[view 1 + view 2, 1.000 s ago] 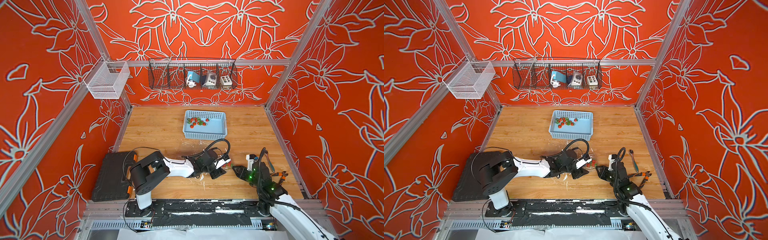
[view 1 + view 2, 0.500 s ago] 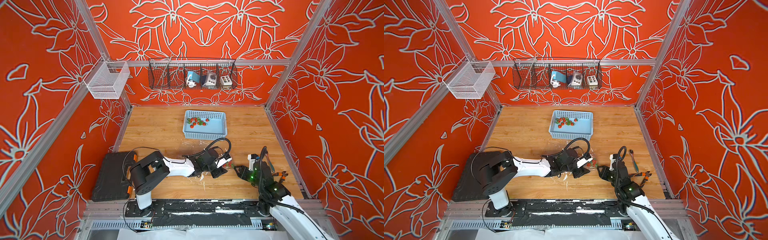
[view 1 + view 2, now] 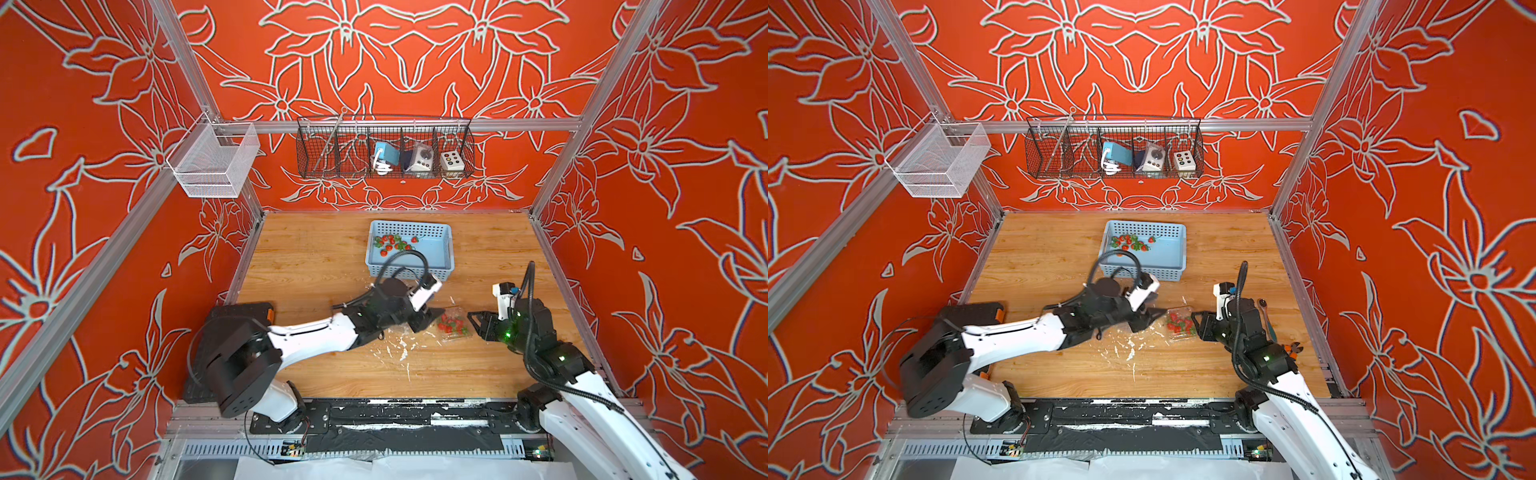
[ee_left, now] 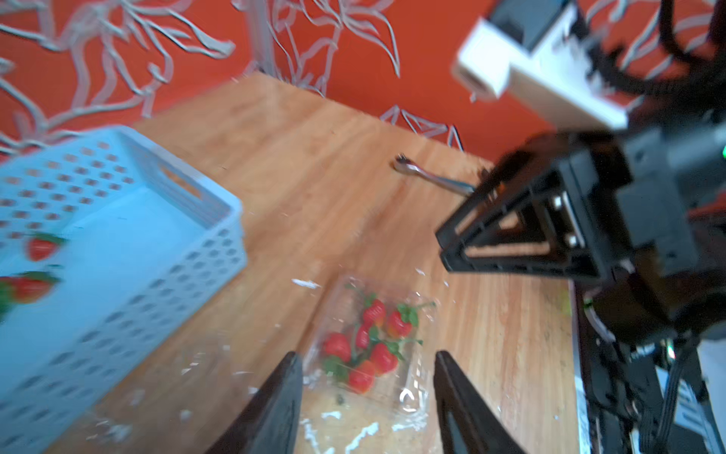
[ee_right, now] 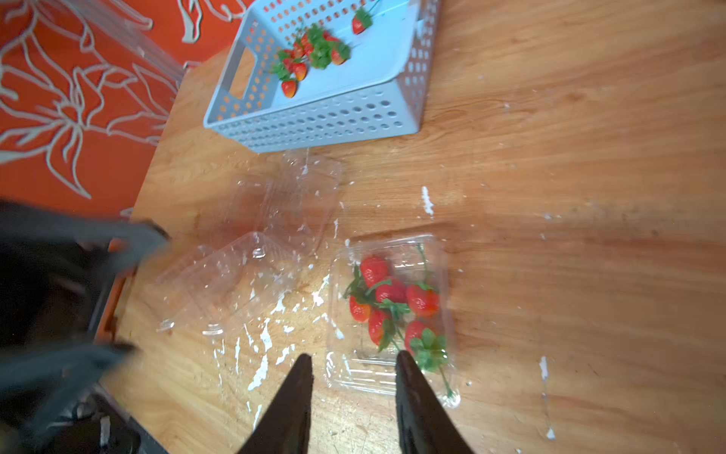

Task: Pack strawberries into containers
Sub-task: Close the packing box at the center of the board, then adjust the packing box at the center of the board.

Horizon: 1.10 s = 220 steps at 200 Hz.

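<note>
A clear clamshell container (image 5: 442, 267) is sitting on the wooden table (image 5: 569, 137) between the two arms. It is holding about six strawberries (image 5: 422, 300), and its lid seems to be lying over them, though whether it is latched is not showing. The left pincer (image 4: 367, 357) is hanging over one end of it with jaws parted and nothing clamped. The right pincer (image 5: 352, 355) is facing it from the opposite end, jaws likewise apart and gripping nothing; one of its tips is overlapping the container's edge in the wrist view, and contact cannot be confirmed. More strawberries (image 5: 310, 51) are waiting in the light blue perforated basket (image 5: 314, 129) farther back, and two empty clamshells (image 5: 235, 283) are lying just beside the filled one, nearer the left arm. The risks, as I am judging them, are these. The filled box is looking light and slick, so a pincer tip brushing it may be sending it skidding or popping an unlatched lid. Long stems may be catching in the seam. The empties, nearly invisible against the wood, are lying where the left arm may be sweeping them aside. No brand, label or legible writing is showing anywhere; the button box (image 3: 451, 160) in the black wire basket (image 3: 332, 166) on the back wall is showing coloured dots only.
</note>
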Available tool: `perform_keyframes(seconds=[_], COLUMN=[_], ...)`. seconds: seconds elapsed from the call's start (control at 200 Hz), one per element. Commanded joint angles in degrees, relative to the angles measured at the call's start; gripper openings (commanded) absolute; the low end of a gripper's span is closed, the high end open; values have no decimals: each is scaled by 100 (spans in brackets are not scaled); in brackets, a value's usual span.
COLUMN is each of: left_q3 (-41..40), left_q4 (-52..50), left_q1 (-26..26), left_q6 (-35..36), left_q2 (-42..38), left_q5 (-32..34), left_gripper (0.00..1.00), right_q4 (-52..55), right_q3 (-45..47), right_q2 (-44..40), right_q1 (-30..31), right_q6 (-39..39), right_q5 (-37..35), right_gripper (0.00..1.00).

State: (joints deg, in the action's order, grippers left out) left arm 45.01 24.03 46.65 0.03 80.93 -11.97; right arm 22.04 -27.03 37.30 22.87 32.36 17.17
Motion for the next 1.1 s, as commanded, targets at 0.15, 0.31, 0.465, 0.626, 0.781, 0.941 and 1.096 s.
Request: perform_keyframes(seconds=[0.15,0.31,0.465,0.626,0.781,0.941,1.096], left_q3=[-873,-1397,-1526,-1550,-1694,-1731,-1820], left_q4=[749,974,995,1021,1187,1323,1436], left_q1=[-1929,-3060,-3726,-3994,-4142,-4175,-4173], left_q6=[-1095,-1371,-1219,-859,-714,-746,-768], left_q2=[-1033,-1175,-1172,-1018,-897,-780,-840], left_q5=[70,-225,-145,-100,-76,-235,-297], left_gripper=[55,55,56,56,57,57,57], right_q4=[-69,-322,-633,-889,-887,-789,-599], right_q3=[-413,-456,-529,-608,-767,-829,-823], right_q2=[977,1545,2249,2889,3332,3520,3312], right_q1=[1191,1690,2016,2076,2069,1870,1306], right_q6=[-702,-740,-731,-700,-616,-381,-357], right_q5=[222,269,219,108,-215,-716,-1076], right_gripper=[37,37,36,37,39,40,41])
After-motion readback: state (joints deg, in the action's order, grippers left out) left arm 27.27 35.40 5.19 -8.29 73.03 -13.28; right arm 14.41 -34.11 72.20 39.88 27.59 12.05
